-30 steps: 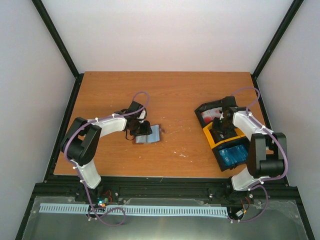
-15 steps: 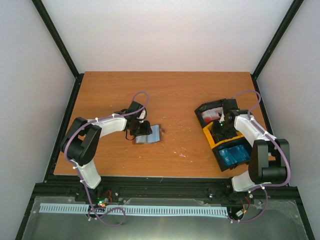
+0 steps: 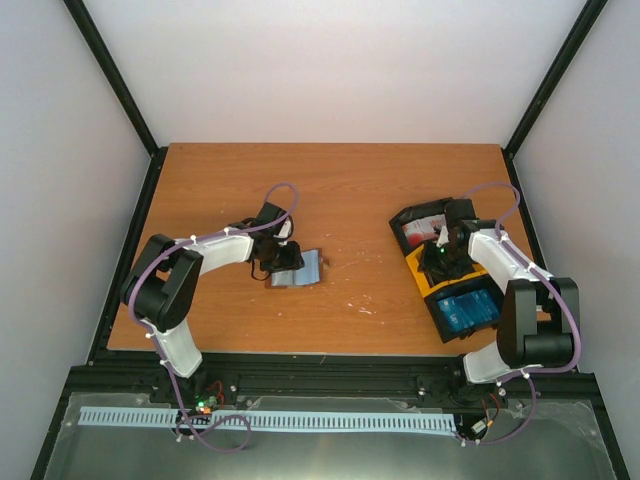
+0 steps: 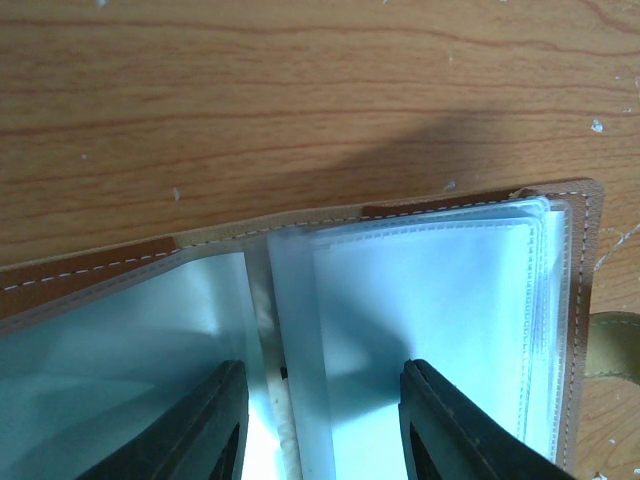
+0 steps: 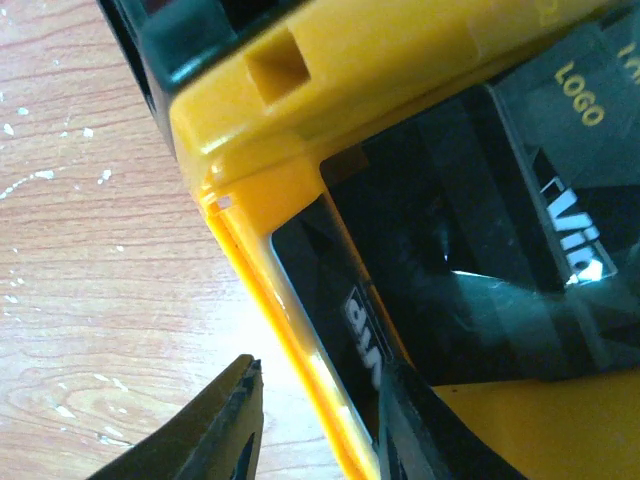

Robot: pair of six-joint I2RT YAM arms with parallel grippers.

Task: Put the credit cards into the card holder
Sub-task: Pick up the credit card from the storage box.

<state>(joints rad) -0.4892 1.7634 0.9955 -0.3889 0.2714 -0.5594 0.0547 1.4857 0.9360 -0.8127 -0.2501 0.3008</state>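
Observation:
The card holder [image 3: 303,268] lies open on the table, brown edge [image 4: 100,265] toward the far side, clear grey-blue sleeves [image 4: 430,290] facing up. My left gripper [image 3: 283,262] is down on it, open, its fingers [image 4: 225,425] standing either side of the spine and a raised sleeve. Dark credit cards [image 5: 450,260] lie in the yellow tray [image 3: 428,280]. My right gripper [image 3: 441,254] is open astride that tray's left wall [image 5: 290,300], one finger over the table and the other inside on the dark cards. Red-and-white cards [image 3: 421,229] and blue cards [image 3: 468,310] lie in the black trays.
The three trays stand in a slanted row at the table's right side, close to the right edge. A brown closing tab [image 4: 612,343] sticks out from the card holder's right side. Bare wood [image 3: 360,200] lies between the holder and the trays.
The right arm has shifted slightly over the yellow tray and its jaws have spread a little wider. The left arm and the card holder have not moved.

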